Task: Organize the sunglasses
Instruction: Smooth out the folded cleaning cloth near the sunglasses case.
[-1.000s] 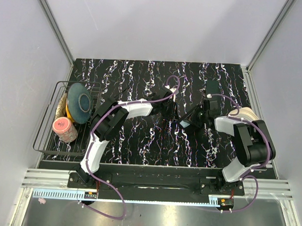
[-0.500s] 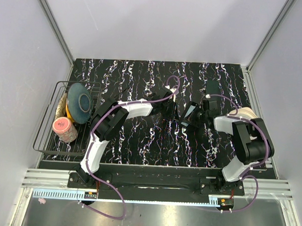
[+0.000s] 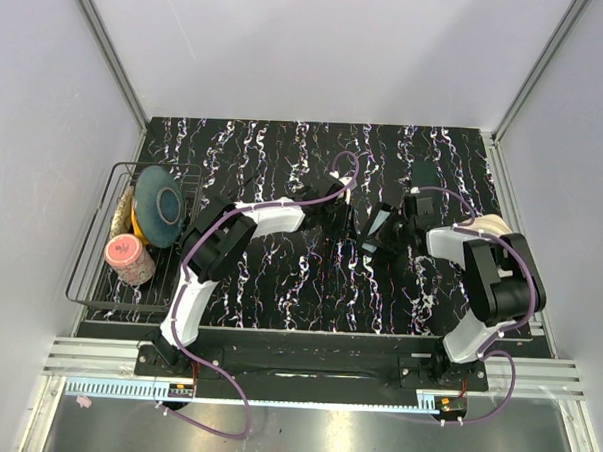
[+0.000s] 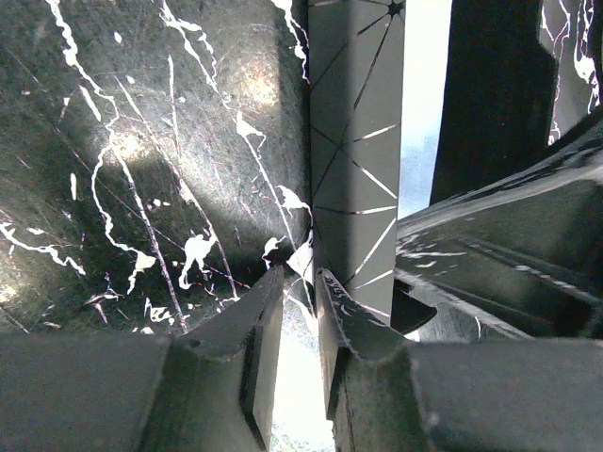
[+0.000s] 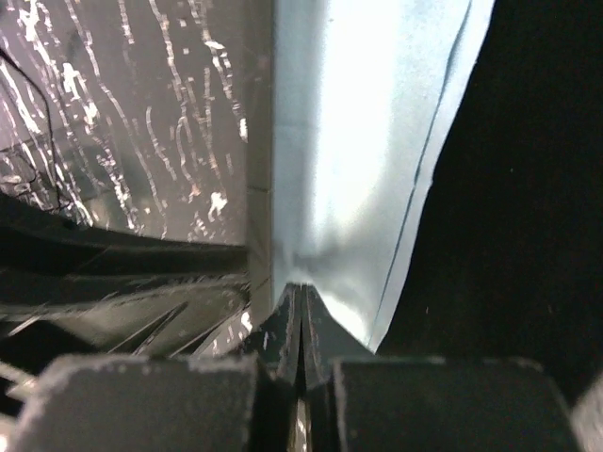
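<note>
Two arms crowd case [image 3: 378,232] | right fingers [image 5: 281,331] clenched on its flap [image 5: 363,141] | left fingers [image 4: 256,350] barely apart, hold unclear

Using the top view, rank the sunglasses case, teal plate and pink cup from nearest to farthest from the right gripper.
1. The sunglasses case, pinched by the right gripper, mid-table.
2. The teal plate, in the rack, far left.
3. The pink cup, at the rack's near end, further left.

left gripper [image 3: 347,216] and right gripper [image 3: 388,230] crowding dark case [image 3: 371,246] from both sides; wire rack [image 3: 80,276] with plate [image 3: 160,205], pink cup [image 3: 128,258] way off left
</note>
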Action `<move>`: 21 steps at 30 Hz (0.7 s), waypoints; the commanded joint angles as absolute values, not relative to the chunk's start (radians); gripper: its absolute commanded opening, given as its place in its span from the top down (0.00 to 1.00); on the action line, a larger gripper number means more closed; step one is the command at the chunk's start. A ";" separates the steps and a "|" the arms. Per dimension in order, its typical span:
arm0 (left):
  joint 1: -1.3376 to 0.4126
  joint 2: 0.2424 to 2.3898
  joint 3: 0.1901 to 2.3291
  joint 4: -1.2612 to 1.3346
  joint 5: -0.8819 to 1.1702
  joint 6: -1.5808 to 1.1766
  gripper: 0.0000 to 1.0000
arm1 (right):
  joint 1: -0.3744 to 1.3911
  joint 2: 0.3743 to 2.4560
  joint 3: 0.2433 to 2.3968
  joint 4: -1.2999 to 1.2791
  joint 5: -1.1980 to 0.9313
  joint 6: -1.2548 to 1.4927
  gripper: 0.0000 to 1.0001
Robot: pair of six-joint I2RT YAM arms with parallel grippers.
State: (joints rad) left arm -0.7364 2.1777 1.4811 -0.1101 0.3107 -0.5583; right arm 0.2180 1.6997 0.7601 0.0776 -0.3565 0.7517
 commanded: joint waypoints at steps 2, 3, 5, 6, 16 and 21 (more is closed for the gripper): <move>-0.749 2.178 1.465 -0.164 0.293 -0.552 0.73 | 0.225 1.542 0.850 -0.030 -0.198 0.695 0.90; -0.749 2.175 1.462 -0.163 0.287 -0.552 0.72 | 0.224 1.528 0.862 -0.053 -0.178 0.683 0.86; -0.747 2.164 1.454 -0.164 0.273 -0.555 0.70 | 0.224 1.497 0.900 -0.115 -0.120 0.651 0.73; -0.746 2.158 1.445 -0.161 0.275 -0.555 0.68 | 0.225 1.491 0.911 -0.132 -0.101 0.641 0.72; -0.746 2.138 1.440 -0.147 0.259 -0.561 0.65 | 0.219 1.560 0.957 -0.170 -0.051 0.652 0.90; -0.746 2.141 1.451 -0.153 0.261 -0.560 0.65 | 0.215 1.652 0.991 -0.150 -0.055 0.652 0.99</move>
State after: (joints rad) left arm -0.7429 2.1612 1.4624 -0.1036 0.2985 -0.5694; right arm 0.2195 1.5864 0.9302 -0.1596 -0.0860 0.6533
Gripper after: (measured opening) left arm 0.344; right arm 0.042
